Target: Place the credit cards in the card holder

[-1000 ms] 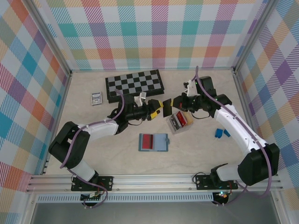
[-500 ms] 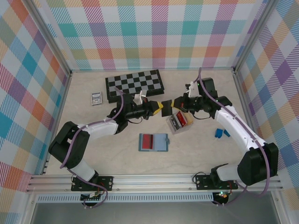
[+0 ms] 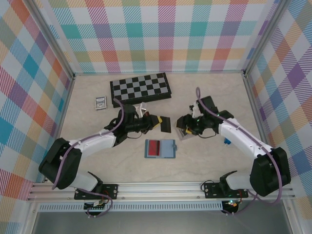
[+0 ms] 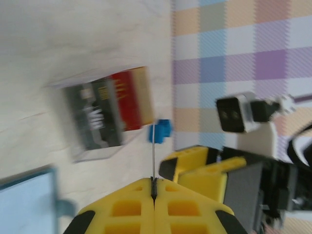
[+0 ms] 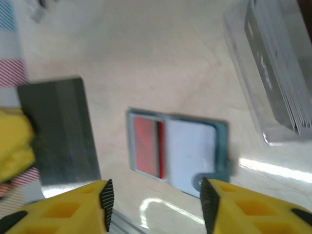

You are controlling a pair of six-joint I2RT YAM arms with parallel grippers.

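Dark plastic is what the left gripper (image 3: 158, 123) is clamped on: one brown-black credit card (image 3: 165, 126), pinched by one edge and held between the chessboard (image 3: 140, 87) and the card holder (image 3: 161, 148). From the left wrist the card shows edge-on, rising straight out of the closed yellow fingers (image 4: 131, 204). The right gripper (image 5: 157, 195) stands with its jaws apart just beside that card, holding nothing. The holder lies open and flat on the table, a red card (image 5: 146, 148) already in its left half. More cards (image 4: 105, 114) stand in the grey box (image 4: 92, 78) to the right.

To do this step well, I judge, the left arm should bring the card's free edge low and square to a slot mouth, then slide it along the pocket rather than press down. The holder looks light and may skid, so the free right gripper could pin its bare flap. A skewed card would likely jam at the slot lip
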